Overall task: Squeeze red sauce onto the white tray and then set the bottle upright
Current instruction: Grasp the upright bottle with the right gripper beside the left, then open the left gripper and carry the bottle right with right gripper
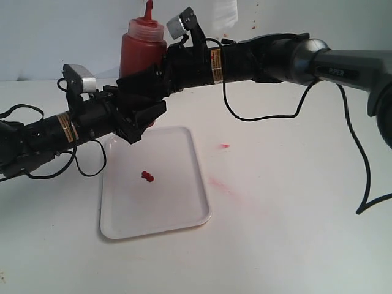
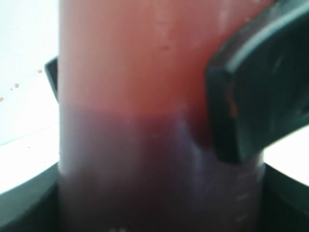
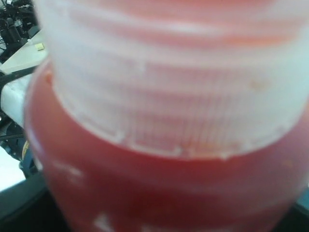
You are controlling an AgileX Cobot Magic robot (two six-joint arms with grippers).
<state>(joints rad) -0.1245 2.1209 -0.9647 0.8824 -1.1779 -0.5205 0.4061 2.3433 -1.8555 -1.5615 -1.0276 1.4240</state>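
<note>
Upright now, the bottle (image 1: 143, 50) is held nozzle-up beyond the far left corner of the white tray (image 1: 184, 211), with both arms gathered around it. The left gripper (image 1: 139, 120) reaches in low from the left and is clamped on the bottle's lower body. In the left wrist view the bottle fills the frame, darker red below and paler above, and a black finger (image 2: 256, 96) presses into its side. The right gripper (image 1: 149, 78) comes across from the right at mid-body height, just below the bottle's shoulder. Whether its jaws are gripping or only flanking the bottle cannot be told (its wrist camera shows just the ribbed cap and the red shoulder, blurred and very close).

The two grippers hide the bottle's base, so it is unclear whether it rests on the table (image 1: 294, 233) or hangs above it.

On the tray, near its middle, sits the red sauce (image 1: 147, 177), a small cluster of glossy blobs. Right of the tray, on the bare table, lie a pale pink smear (image 1: 218, 182) and a small red spot (image 1: 225, 146).
</note>
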